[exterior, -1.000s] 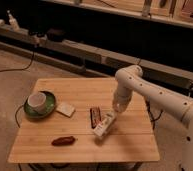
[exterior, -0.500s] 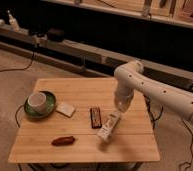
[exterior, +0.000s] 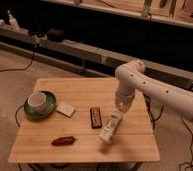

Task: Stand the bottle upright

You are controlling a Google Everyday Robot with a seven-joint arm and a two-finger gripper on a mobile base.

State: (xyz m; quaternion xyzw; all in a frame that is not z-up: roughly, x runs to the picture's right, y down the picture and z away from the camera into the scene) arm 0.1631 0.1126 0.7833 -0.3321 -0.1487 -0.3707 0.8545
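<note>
The bottle is pale, whitish plastic with a light label. My gripper holds it in the air over the wooden table, right of centre, slanting from upper right to lower left. My gripper hangs from the white arm that reaches in from the right. It holds the bottle by its upper end.
A dark brown bar lies just left of the bottle. A reddish-brown sausage-shaped thing lies near the front edge. A white cup on a green plate and a pale square pad are at the left. Dark shelving runs behind.
The bottle has shifted a little right and upward, away from the dark bar. The gripper has moved slightly right, staying by the bottle's upper end.
</note>
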